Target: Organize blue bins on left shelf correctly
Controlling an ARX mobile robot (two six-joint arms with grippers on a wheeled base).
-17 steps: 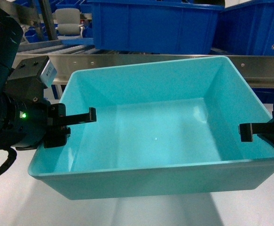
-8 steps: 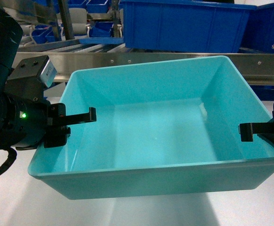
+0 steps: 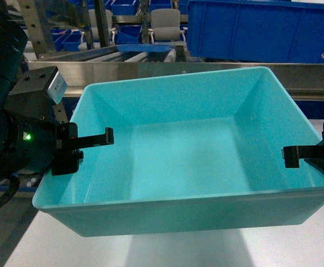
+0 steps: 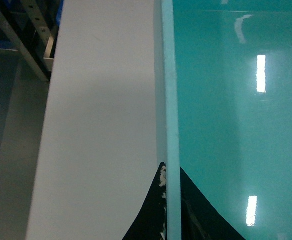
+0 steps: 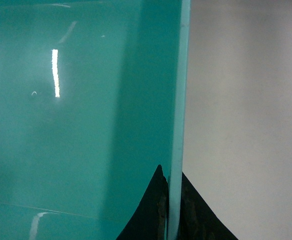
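Note:
A light turquoise blue bin point(image 3: 184, 161), empty, fills the middle of the head view, held up between both arms. My left gripper point(image 3: 86, 146) is shut on its left rim, one finger inside the tub. My right gripper point(image 3: 312, 158) is shut on its right rim. The left wrist view shows the rim point(image 4: 170, 100) pinched between the black fingers of the left gripper point(image 4: 170, 200). The right wrist view shows the rim point(image 5: 178, 100) clamped in the right gripper point(image 5: 172, 200). Behind the bin runs the steel rail of the left shelf point(image 3: 150, 69), with roller tracks point(image 3: 123, 54).
A dark royal-blue bin point(image 3: 262, 30) stands on the shelf at the upper right. Steel posts point(image 3: 100, 22), a grey chair point(image 3: 166, 25) and small blue bins point(image 3: 73, 39) lie beyond. A white surface point(image 3: 178, 250) lies under the tub, its left edge point(image 4: 50, 125) near a post.
The background has slid to the right in the head view: the dark blue bins went from centre to upper right, and posts and a chair came in. Both grips on the tub are unchanged.

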